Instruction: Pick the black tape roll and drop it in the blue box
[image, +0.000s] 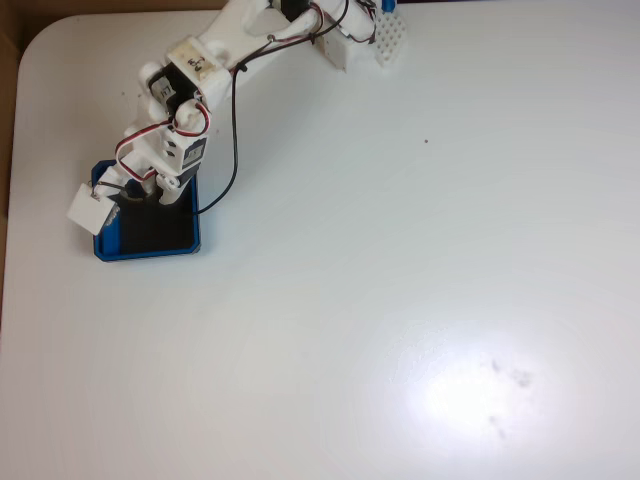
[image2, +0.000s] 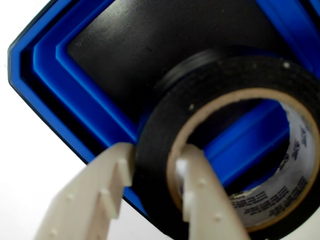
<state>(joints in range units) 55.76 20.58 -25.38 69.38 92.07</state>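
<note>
In the fixed view the arm covers the upper edge of the blue box and whatever the jaws hold, while in the wrist view the black tape roll is blurred, cut off below, and hides part of the box floor.

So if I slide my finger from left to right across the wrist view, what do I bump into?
White table → blue box rim → left finger of the tool → black tape roll.
</note>
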